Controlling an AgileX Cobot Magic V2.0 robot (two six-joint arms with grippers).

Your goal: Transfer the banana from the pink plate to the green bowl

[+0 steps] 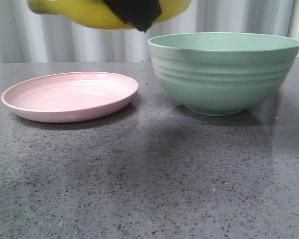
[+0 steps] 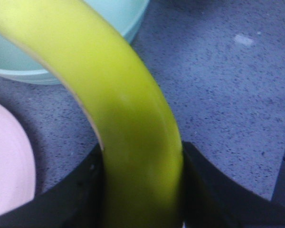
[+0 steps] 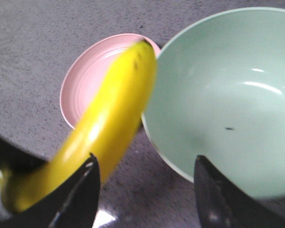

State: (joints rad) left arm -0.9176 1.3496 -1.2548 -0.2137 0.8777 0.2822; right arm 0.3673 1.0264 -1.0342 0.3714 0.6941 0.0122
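Two black fingers (image 2: 85, 190) of the left gripper (image 2: 142, 190) clamp the banana (image 2: 128, 123) mid-body, aloft.
Glossy, stiff, light-looking, it may slip; green bowl (image 1: 224, 74) beside, pink plate (image 1: 70, 97) below; right gripper (image 3: 145, 190) spread, empty.

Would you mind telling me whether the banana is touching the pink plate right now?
Apart. In the front view the banana hangs at the top of the frame, with clear space between it and the empty plate on the table.
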